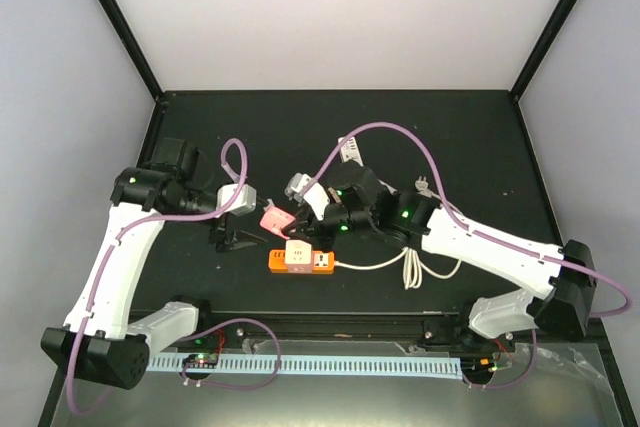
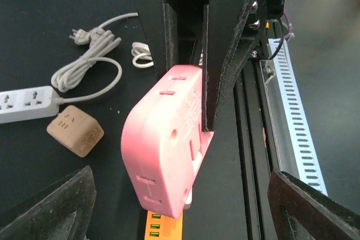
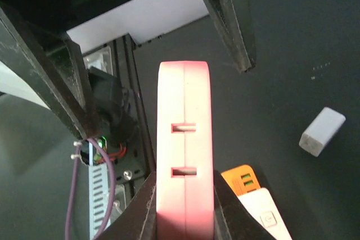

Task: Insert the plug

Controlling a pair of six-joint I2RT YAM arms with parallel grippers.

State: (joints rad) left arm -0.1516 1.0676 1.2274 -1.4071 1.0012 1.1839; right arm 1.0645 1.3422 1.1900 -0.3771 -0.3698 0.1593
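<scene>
Our right pincer [image 3: 184, 209] is clamped on the pink plug [image 3: 184, 139], held in the air near the orange power strip [image 1: 300, 261]. Our left pincer [image 1: 229, 238] stands apart on either side of the plug, gripping nothing. We judge the risk plain: pressed down off-line, the plug could twist in the pinch, or the unheld strip could slide away.

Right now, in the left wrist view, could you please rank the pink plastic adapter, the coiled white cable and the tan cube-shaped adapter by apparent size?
1. pink plastic adapter: largest, though it sits nearest the camera, which exaggerates it.
2. coiled white cable
3. tan cube-shaped adapter: smallest.
</scene>
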